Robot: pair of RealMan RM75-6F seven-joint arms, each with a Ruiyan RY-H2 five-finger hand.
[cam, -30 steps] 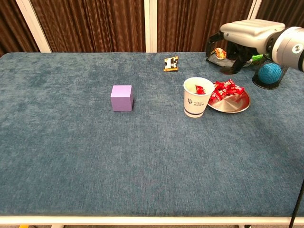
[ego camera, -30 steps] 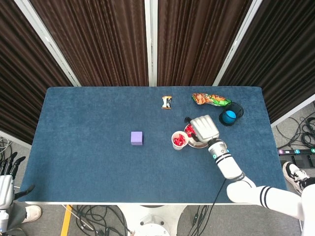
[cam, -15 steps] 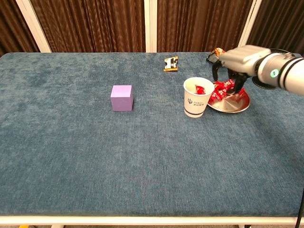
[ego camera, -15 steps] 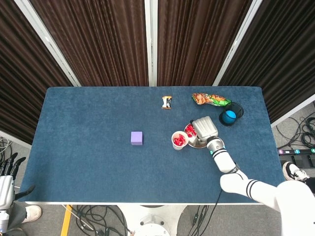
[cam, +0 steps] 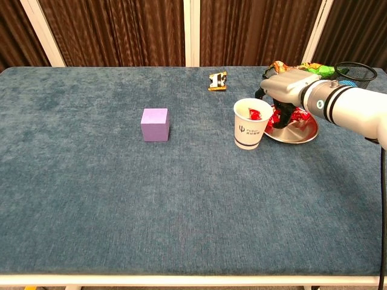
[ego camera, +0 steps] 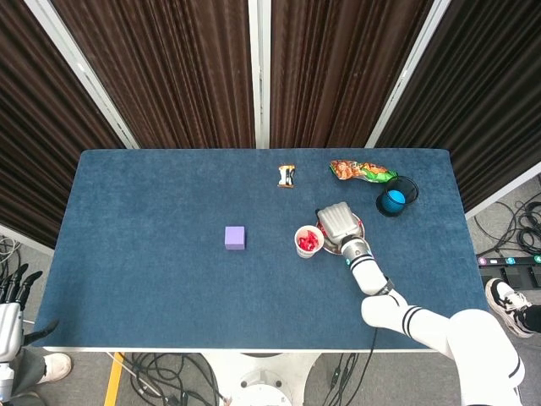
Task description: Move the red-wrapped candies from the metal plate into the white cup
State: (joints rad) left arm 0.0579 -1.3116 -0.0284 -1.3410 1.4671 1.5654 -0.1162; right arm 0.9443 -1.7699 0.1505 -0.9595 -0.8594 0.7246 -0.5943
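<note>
The white cup [cam: 248, 132] stands mid-table with red-wrapped candies [cam: 254, 113] inside; the head view shows the cup [ego camera: 308, 242] too. Right beside it lies the metal plate [cam: 304, 135] holding several red candies [cam: 295, 116]. My right hand [cam: 283, 92] hangs over the plate's left part, its dark fingers [cam: 279, 118] reaching down among the candies. Whether they pinch one is hidden. In the head view the right hand [ego camera: 336, 224] covers most of the plate [ego camera: 358, 228]. My left hand [ego camera: 10, 304] sits off the table's near left corner with fingers spread, holding nothing.
A purple cube [cam: 155, 124] sits left of the cup. At the back lie a small snack bar [cam: 217, 80] and a chip bag [ego camera: 362, 172]. A black mesh basket [ego camera: 396, 197] with a blue ball stands at the back right.
My right hand has come down and leftward, from above the plate's far right side to just over the candies beside the cup. The left hand stayed put.
</note>
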